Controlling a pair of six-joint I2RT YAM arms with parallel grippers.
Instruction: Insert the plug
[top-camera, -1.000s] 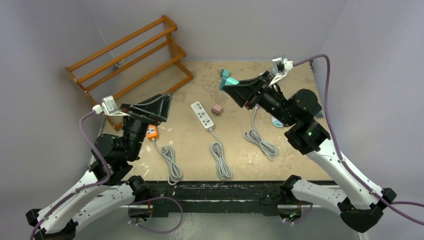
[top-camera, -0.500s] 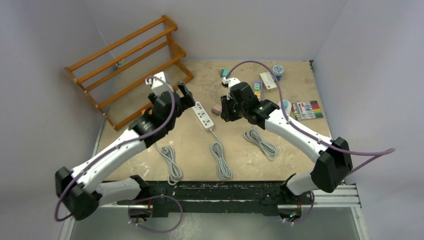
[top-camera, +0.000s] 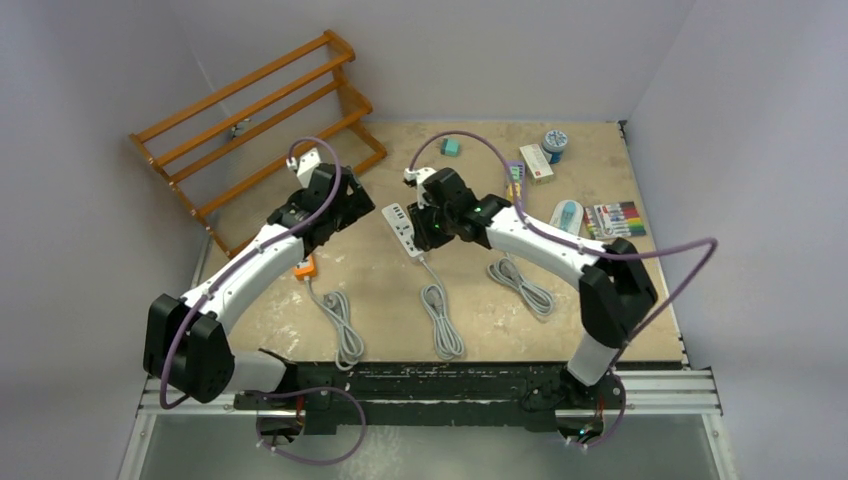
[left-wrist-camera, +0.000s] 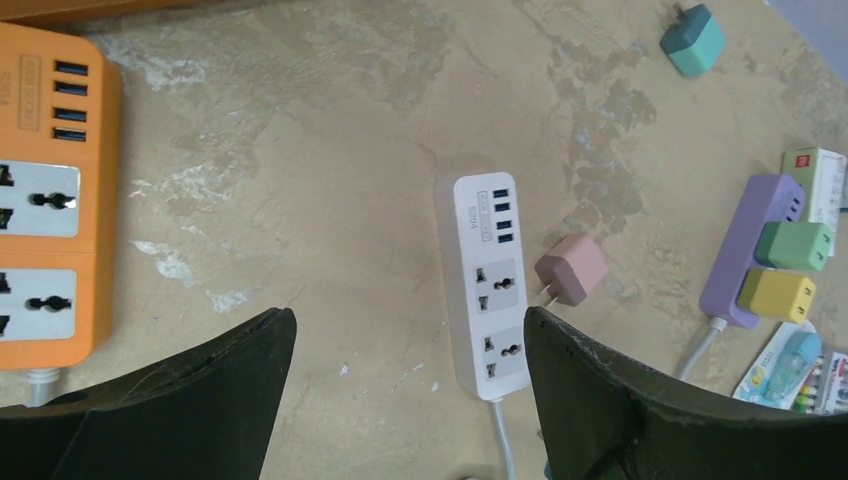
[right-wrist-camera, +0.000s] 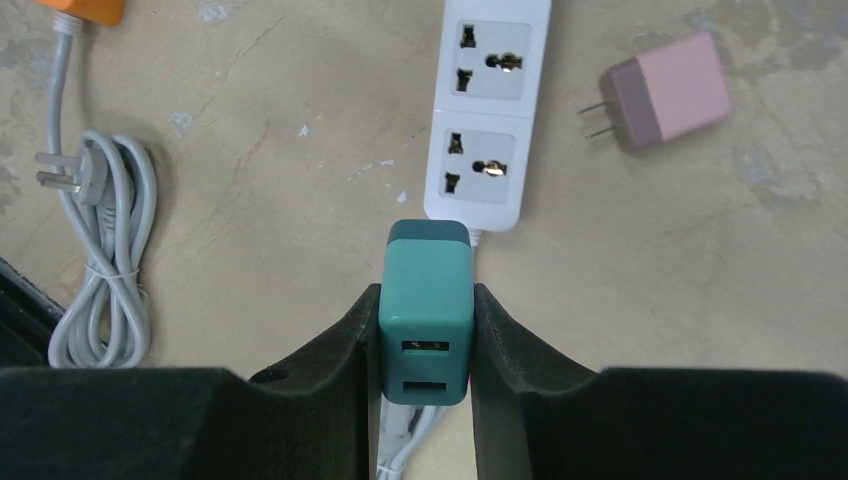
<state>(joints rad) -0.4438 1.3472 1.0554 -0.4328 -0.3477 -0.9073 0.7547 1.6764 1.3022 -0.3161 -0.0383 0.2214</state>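
My right gripper is shut on a teal USB plug, held just above the cord end of the white power strip; the plug's prongs are hidden. From above, that gripper covers part of the strip near the cord end. My left gripper hangs open and holds nothing, with the white strip under its right finger. It hovers left of the strip. A pink plug lies loose beside the strip, its prongs toward it. A second teal plug sits at the back.
An orange power strip lies left of the white one. A purple strip with green and yellow plugs is on the right. Coiled cords run to the near edge. A wooden rack stands back left; markers lie far right.
Both arms have swung down from near the camera to low over the table. The right gripper carried the teal plug left to the white strip; the left gripper moved slightly rightward.
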